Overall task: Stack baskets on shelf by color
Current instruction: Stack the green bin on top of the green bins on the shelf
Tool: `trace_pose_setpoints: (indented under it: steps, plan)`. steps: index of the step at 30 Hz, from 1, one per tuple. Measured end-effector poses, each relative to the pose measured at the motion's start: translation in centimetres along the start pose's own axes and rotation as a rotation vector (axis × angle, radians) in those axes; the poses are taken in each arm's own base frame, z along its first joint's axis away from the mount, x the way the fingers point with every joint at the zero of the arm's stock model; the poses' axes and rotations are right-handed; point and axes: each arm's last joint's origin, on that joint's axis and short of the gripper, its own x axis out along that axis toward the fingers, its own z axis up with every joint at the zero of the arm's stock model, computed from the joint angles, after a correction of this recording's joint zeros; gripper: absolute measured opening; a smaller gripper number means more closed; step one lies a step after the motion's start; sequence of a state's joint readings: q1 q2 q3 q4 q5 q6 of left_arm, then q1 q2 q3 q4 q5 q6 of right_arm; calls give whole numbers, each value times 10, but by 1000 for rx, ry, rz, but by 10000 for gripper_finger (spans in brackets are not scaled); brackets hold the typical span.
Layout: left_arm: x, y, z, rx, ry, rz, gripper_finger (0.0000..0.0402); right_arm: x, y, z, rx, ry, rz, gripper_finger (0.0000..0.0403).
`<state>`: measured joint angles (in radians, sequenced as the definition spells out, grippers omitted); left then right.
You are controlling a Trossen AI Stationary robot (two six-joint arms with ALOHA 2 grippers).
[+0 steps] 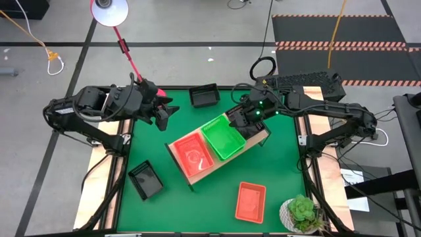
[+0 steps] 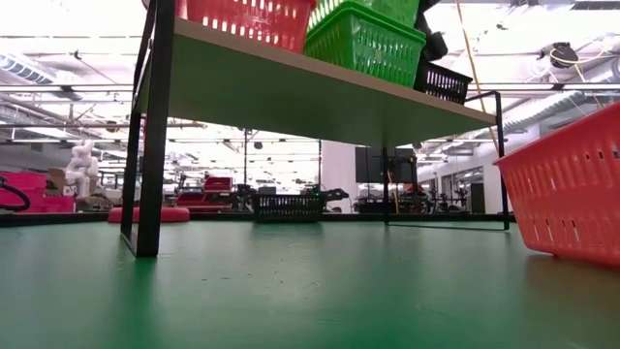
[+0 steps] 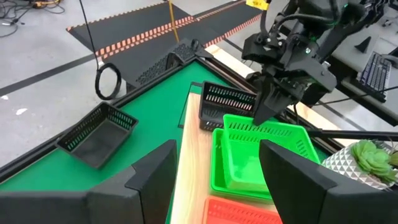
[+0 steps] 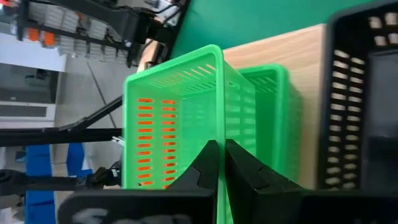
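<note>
Altogether six basket spots show from above on the green counter (image 1: 263,164). Two of them, plus a stack, sit on the shelf (image 1: 192,172), the light wooden board lying at a slant across the middle. On it rest the orange-red baskets (image 1: 193,155) at the near-left end, the green baskets (image 1: 223,137) in the middle, touching them, and one black basket (image 3: 227,102) at the far-right end, mostly under the right arm. How many are nested in the orange-red and green piles cannot be told for sure; the right wrist view shows at least two green ones, one tilted inside the other.

Off the shelf lie three single baskets: a black one (image 1: 204,96) near the far edge, another black one (image 1: 145,179) near the left edge, and an orange-red one (image 1: 250,201) near the front, well apart from the shelf. A potted plant (image 1: 303,213) stands in the front-right corner, just beside that orange-red basket.

Over the shelf's far-right end, the right gripper (image 1: 247,122) has its jaws clenched on the rim of the upper green basket, holding it tilted. Well apart from it, the left gripper (image 1: 168,114) hovers above bare counter between the far black basket and the shelf's left end, jaws released and grasping nothing.

Open green surface lies along the front-left and between the shelf and the right edge.
</note>
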<state>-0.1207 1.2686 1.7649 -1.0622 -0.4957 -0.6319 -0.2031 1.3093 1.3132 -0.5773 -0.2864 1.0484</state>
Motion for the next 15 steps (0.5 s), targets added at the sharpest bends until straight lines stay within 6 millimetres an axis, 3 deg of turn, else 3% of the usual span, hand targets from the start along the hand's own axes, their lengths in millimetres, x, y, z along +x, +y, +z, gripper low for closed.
trace_pose_setpoints:
  steps: [9,15]
  plan:
    - [0,0,0,-5,0,0,227,-1,-2,1,-12,-13,-29,6]
    - [0,0,0,-5,0,0,227,-1,-4,0,-2,-12,-43,49]
